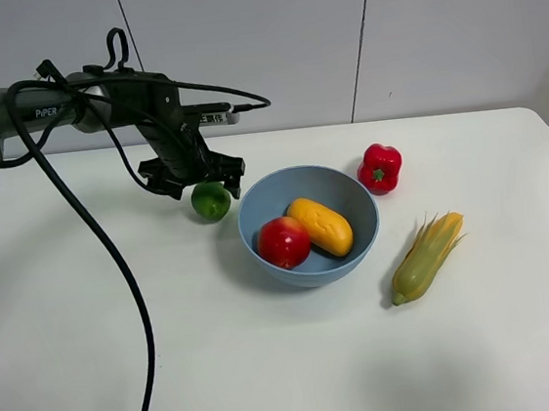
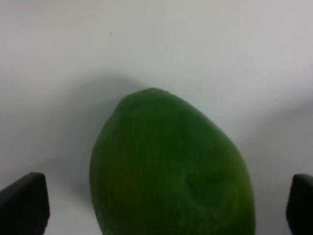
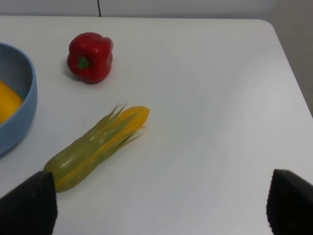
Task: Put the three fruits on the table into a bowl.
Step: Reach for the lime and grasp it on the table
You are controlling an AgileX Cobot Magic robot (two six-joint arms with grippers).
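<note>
Left pincer point(image 1: 205, 183) stood wide open astride the lime point(image 1: 211, 201), gripping nothing, the lime on the tabletop point(image 1: 272, 373) just beside the bowl point(image 1: 252, 206), where an off-centre squeeze could squirt it away; only the left wrist view showed clearance both sides, only the right wrist view the right pincer point(image 3: 159, 205), open and empty.

Reaches in from the left of the high view with the left arm point(image 1: 58, 108), forearm about level, wrist bent downward. Holds the left tool point(image 1: 204, 185) low over the desk point(image 1: 271, 363), fingers point(image 2: 24, 205) spread wide. Holds the right tool point(image 3: 161, 208) higher above the desk, angled down, dark fingertips point(image 3: 29, 208) likewise far apart, gripping nothing.
</note>
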